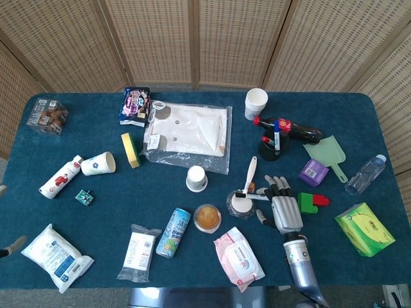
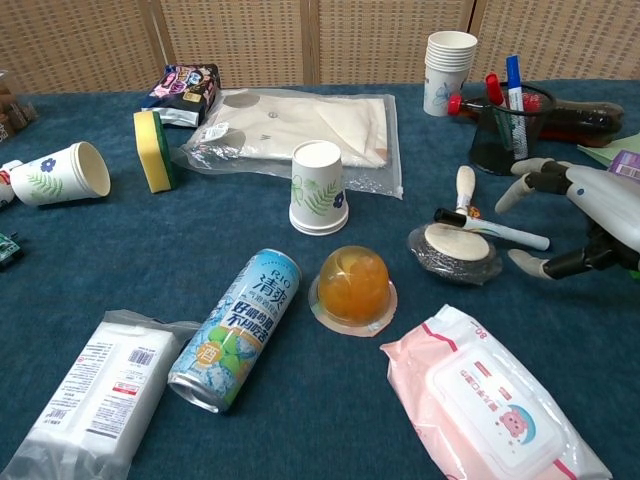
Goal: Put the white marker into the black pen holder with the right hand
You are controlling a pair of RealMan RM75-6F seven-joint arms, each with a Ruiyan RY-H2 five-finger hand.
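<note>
The white marker [image 2: 497,232] with a black cap lies across a white brush, its capped end resting at the brush's round wrapped head [image 2: 455,249]; the head view shows the marker [image 1: 255,196] too. The black mesh pen holder [image 2: 497,140] stands upright behind it, holding a blue and a red pen, and appears near the cola bottle in the head view [image 1: 273,145]. My right hand [image 2: 578,212] hovers just right of the marker with fingers spread and empty, its fingertips [image 1: 272,186] near the marker's far end. Only a grey tip of my left hand [image 1: 10,246] shows at the left edge.
A cola bottle [image 2: 575,115] lies behind the holder, with stacked paper cups [image 2: 447,58] to its left. A white brush [image 2: 464,188], a jelly cup [image 2: 353,286], a pink wipes pack [image 2: 490,400] and a purple box [image 1: 314,172] surround the hand. A green-red block [image 1: 313,201] lies right of the hand.
</note>
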